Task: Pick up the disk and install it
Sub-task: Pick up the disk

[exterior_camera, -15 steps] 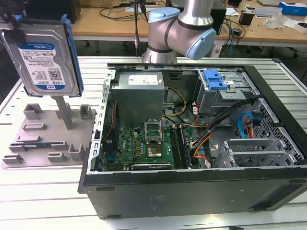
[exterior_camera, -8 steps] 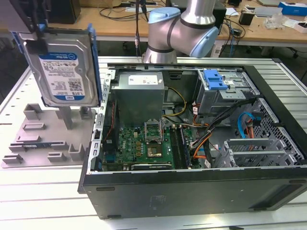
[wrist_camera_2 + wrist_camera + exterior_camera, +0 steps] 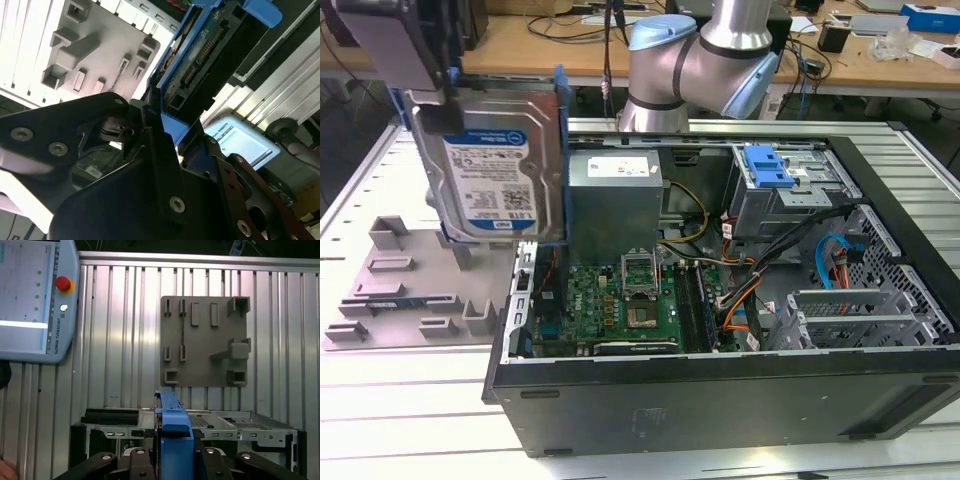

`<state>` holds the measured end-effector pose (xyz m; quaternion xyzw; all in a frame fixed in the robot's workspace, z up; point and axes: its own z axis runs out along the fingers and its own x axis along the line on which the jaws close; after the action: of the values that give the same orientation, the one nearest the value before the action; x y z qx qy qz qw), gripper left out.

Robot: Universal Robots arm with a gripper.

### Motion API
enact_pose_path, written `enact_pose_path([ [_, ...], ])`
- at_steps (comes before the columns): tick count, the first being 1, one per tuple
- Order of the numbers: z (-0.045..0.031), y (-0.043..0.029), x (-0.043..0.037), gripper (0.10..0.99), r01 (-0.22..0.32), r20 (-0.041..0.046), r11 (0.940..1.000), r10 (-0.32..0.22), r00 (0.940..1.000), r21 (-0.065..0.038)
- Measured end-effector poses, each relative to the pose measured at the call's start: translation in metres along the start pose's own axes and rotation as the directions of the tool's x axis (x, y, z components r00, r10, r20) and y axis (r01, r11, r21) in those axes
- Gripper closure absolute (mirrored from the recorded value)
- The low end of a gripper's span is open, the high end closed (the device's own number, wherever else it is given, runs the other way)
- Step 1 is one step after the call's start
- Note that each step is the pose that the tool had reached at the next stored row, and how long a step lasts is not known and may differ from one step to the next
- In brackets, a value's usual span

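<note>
On the exterior view's left, the grey plastic holder block [image 3: 395,290] lies on the desk [image 3: 400,410]. Above it, the end effector [image 3: 435,95] clamps the silver blue-framed hard disk [image 3: 500,160] upright, beside the open black computer case [image 3: 720,400]. Best carried square, clear of the case wall.

Bright, even overhead light fills the exterior view. The ribbed table [image 3: 380,400] glares pale from seven to nine o'clock, the disk [image 3: 490,170] carries a soft sheen, and the computer case [image 3: 720,400] stays dark at six o'clock. In the first wrist view, glare streaks the table and the pendant screen [image 3: 22,295] is washed out.
</note>
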<state>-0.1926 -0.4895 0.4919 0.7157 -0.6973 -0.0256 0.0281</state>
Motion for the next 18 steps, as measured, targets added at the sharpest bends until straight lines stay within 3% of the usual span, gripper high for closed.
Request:
enact_pose_path([
  [3,-0.001,-0.014,0.0065,0.718,0.0,0.0,1.0,0.0,1.0,-0.001],
  [9,-0.0037,-0.0486,0.0194,0.718,0.0,0.0001,1.0,0.0,1.0,-0.005],
  [12,-0.0053,-0.071,0.0272,0.718,0.0,0.0002,1.0,0.0,1.0,-0.007],
  [18,-0.0082,-0.1081,0.0372,0.718,0.0,0.0002,0.9999,0.0,1.0,-0.011],
])
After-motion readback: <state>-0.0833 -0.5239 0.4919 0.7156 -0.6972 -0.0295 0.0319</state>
